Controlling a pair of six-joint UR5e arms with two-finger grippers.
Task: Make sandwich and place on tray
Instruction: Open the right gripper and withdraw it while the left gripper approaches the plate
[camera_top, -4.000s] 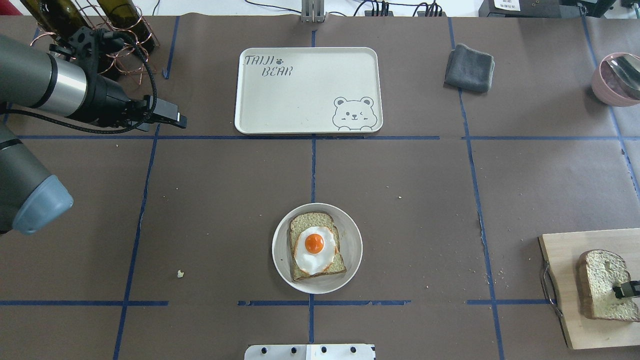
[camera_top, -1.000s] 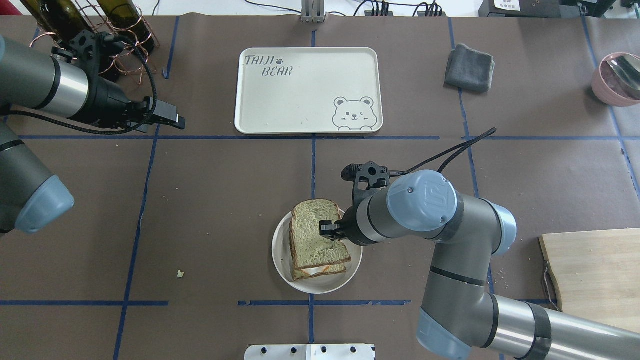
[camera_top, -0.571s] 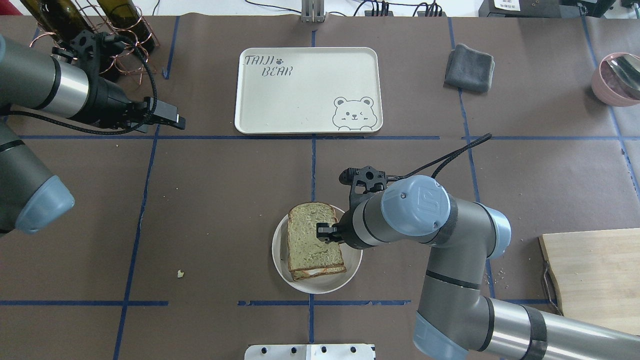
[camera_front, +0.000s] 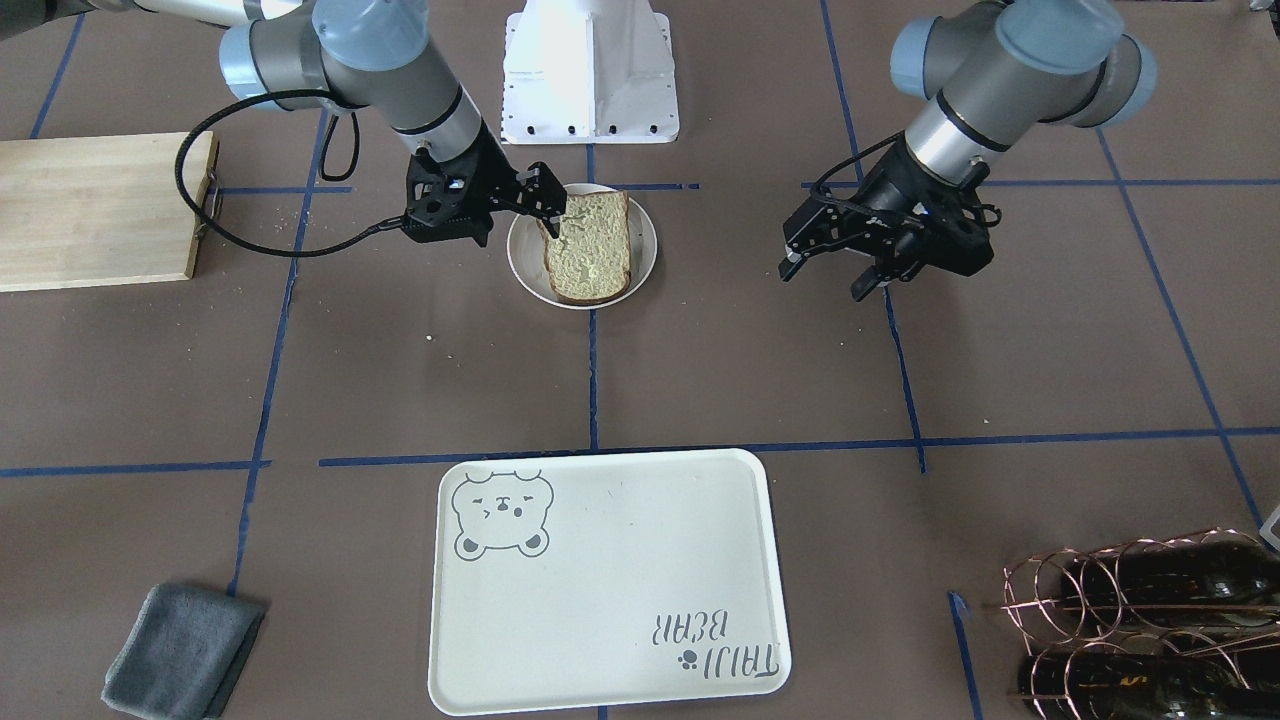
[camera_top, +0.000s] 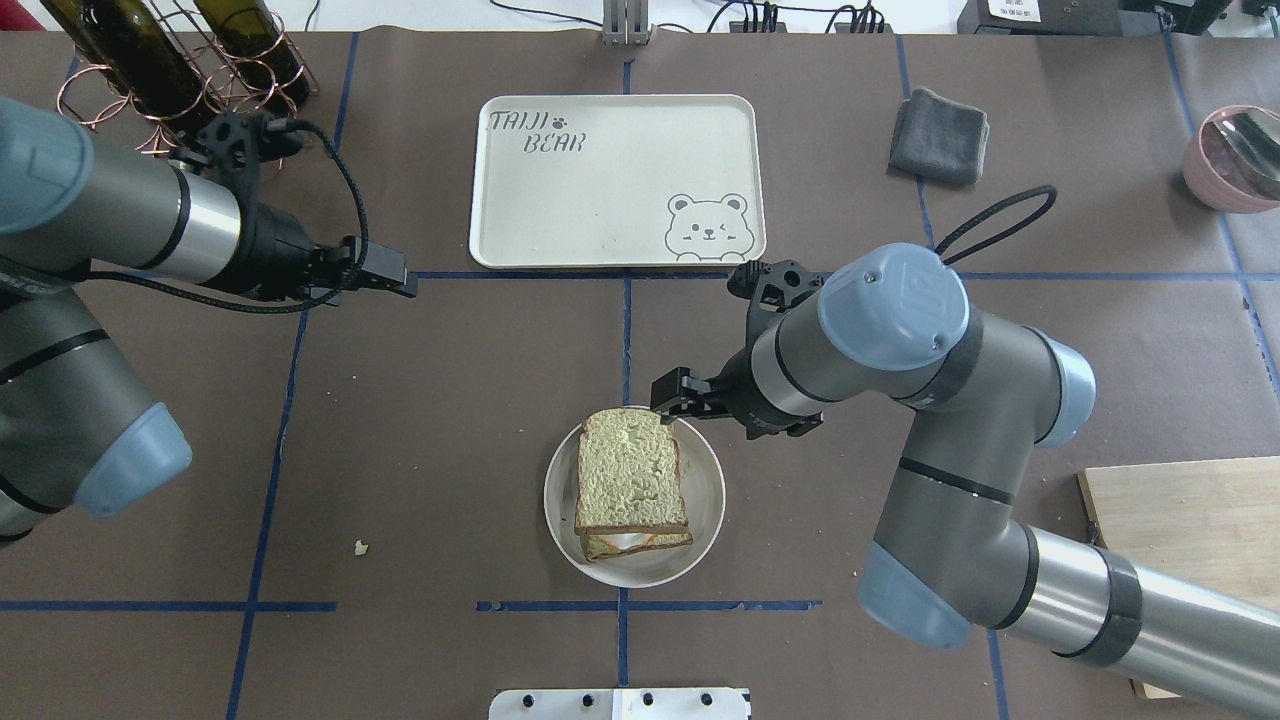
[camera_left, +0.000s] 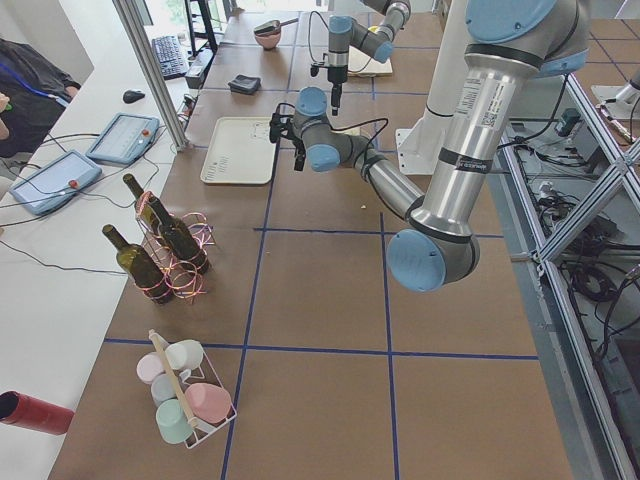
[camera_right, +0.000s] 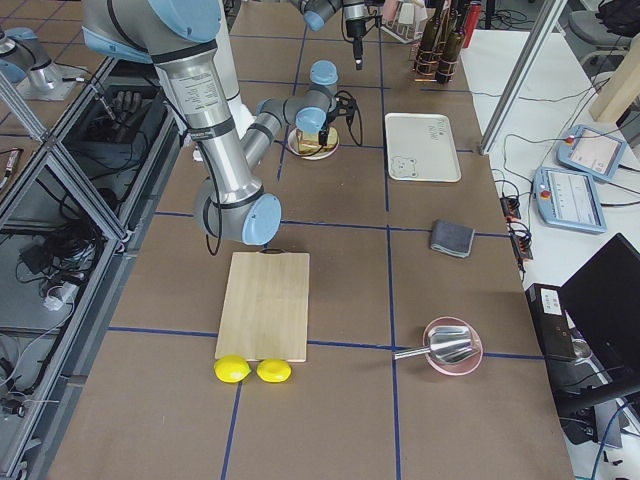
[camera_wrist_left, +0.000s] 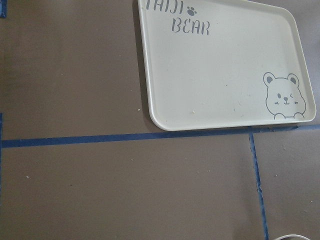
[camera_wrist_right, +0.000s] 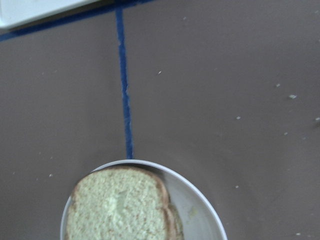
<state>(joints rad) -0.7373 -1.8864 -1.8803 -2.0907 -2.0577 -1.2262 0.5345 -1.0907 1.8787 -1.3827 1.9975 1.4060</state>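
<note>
Sandwich (camera_top: 630, 475): stacked on the round white plate (camera_top: 706, 505), at 6 o'clock from the tray (camera_top: 600, 190) and well apart from it.

Left side: my left arm enters from 9 o'clock, forearm near level, wrist aimed toward 3 o'clock. My left claw (camera_front: 822, 283) hangs above the table (camera_top: 450, 400), at about 8 o'clock from the tray and 10 o'clock from the plate. The overhead view shows only a dark block at its tip. The front view shows both fingers spread with nothing between them. Its wrist camera shows no fingers, only the tray and blue tape (camera_wrist_left: 125, 137).

Centre: the overhead view shows the top slice (camera_top: 628, 465) shifted slightly off the lower slice (camera_top: 598, 547), with the egg (camera_top: 630, 540) peeking out at 6 o'clock, white with an orange edge. The front view shows the top slice alone: pale, porous, brown crust.

Right side: my right arm enters from 4 o'clock, elbow bent, forearm pointing toward 9 o'clock. My right claw (camera_front: 548, 203) is above the plate's rim at 1 o'clock, beside the bread's corner, fingers parted, holding nothing. Whether a fingertip touches the crust, I cannot tell.
</note>
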